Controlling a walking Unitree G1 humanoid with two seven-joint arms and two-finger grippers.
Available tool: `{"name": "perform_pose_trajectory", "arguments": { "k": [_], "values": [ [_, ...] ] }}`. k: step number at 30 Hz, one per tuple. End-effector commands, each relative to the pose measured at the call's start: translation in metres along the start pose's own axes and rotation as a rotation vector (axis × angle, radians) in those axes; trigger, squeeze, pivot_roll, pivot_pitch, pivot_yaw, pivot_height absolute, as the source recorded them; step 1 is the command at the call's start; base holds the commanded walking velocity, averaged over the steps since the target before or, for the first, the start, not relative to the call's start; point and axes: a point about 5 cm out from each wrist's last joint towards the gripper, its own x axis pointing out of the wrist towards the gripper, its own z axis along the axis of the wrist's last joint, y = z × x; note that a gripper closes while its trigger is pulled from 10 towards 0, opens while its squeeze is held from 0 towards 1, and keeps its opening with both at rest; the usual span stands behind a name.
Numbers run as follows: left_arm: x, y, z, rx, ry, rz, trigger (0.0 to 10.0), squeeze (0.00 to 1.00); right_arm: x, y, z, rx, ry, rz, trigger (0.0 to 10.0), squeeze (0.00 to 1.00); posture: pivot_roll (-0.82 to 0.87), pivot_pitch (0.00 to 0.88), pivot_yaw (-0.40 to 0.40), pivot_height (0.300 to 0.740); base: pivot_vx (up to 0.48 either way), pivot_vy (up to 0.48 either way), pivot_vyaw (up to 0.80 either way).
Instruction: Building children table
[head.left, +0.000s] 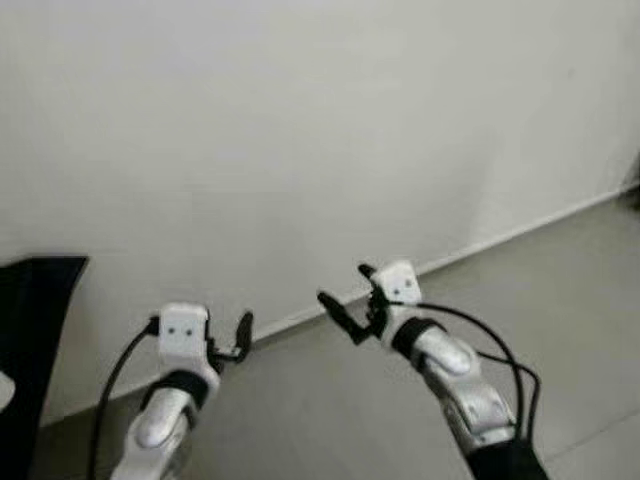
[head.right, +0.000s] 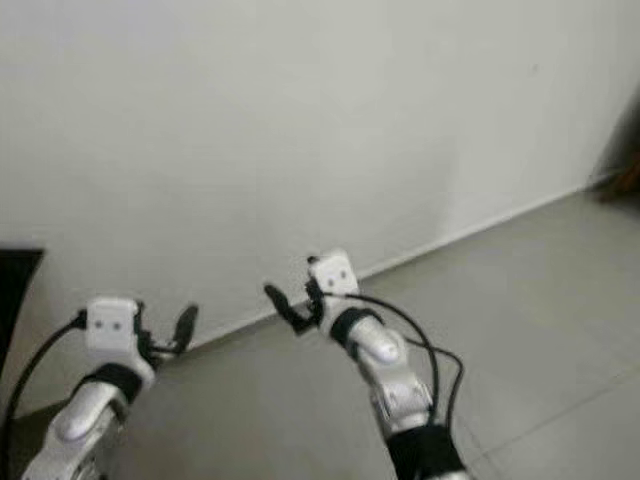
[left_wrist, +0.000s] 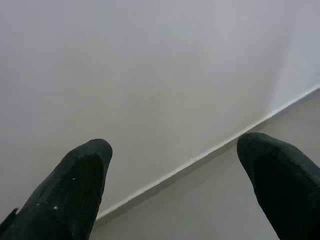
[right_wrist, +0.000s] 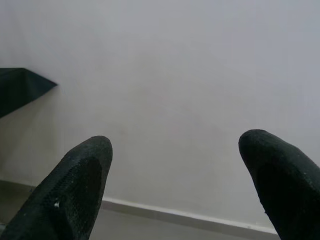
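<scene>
White wall (head.left: 300, 130) and grey floor (head.left: 560, 300) lie ahead — a dark object (head.left: 30, 330) stands far left. Both the left gripper (left_wrist: 175, 165) and the right gripper (right_wrist: 175, 170) are raised, fingers apart — holding nothing.

A black panel (head.left: 35, 330) stands at the far left edge of the head views, cut off by the frame so that only part of it shows. Its top edge is straight and level, ending in a sharp corner, and from there its side slants inward down toward the floor (head.left: 330, 400). It stands before the pale wall (head.left: 300, 130). In the right wrist view it appears as a dark pointed wedge (right_wrist: 20, 87) against that wall. Its surface is plain and matte; whether it is a table part cannot be told.
</scene>
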Motion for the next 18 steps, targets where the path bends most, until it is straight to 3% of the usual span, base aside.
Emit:
{"name": "perform_pose_trajectory", "arguments": {
  "k": [1,18],
  "values": [
    [-0.0051,0.0039,-0.0054,0.0,0.023,0.011,10.0,0.0,0.0009,0.0043,-0.0008,0.005,-0.001,0.024,10.0,0.0,-0.14,0.066,0.102,0.74,0.0,0.0,0.79],
    [-0.0066,-0.0022,-0.0019,0.032,-0.002,-0.046,10.0,0.0,-0.0002,0.0079,-0.0015,0.034,-0.007,0.084,10.0,0.0,-0.14,0.067,0.102,0.74,0.0,0.0,0.79]
  ]
}}
